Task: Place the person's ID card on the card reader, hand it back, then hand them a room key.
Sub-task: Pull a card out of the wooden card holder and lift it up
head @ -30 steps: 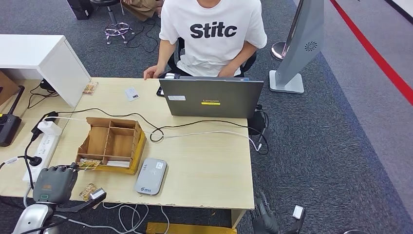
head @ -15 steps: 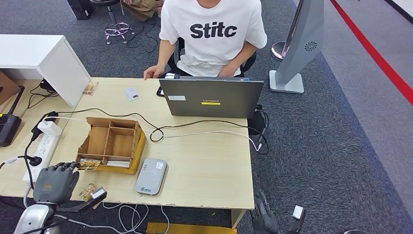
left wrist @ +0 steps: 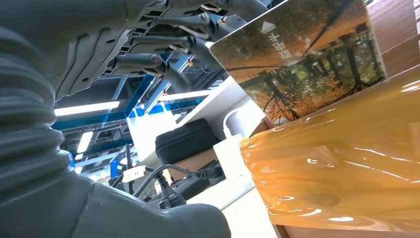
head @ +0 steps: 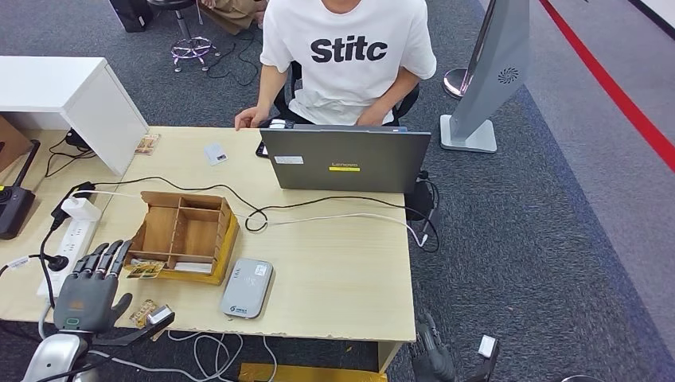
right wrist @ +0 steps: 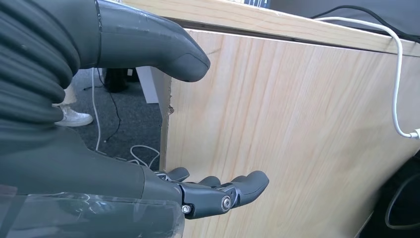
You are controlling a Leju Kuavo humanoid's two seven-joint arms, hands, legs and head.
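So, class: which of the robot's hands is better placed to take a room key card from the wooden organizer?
Left: the left hand is above the table, open, fingers extended toward the wooden organizer and the card. The right hand hangs beside the table.

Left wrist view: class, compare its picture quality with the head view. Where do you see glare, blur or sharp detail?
Left wrist view: the close left hand is soft; amber tape shows bright glare streaks; the printed card is sharp. Head view: even, soft light, crisp focus across the table, with only faint shadows beside the wooden organiser.

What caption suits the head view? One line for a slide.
Left hand reaches open toward the wooden organizer, card reader beside it, a person seated behind the laptop.
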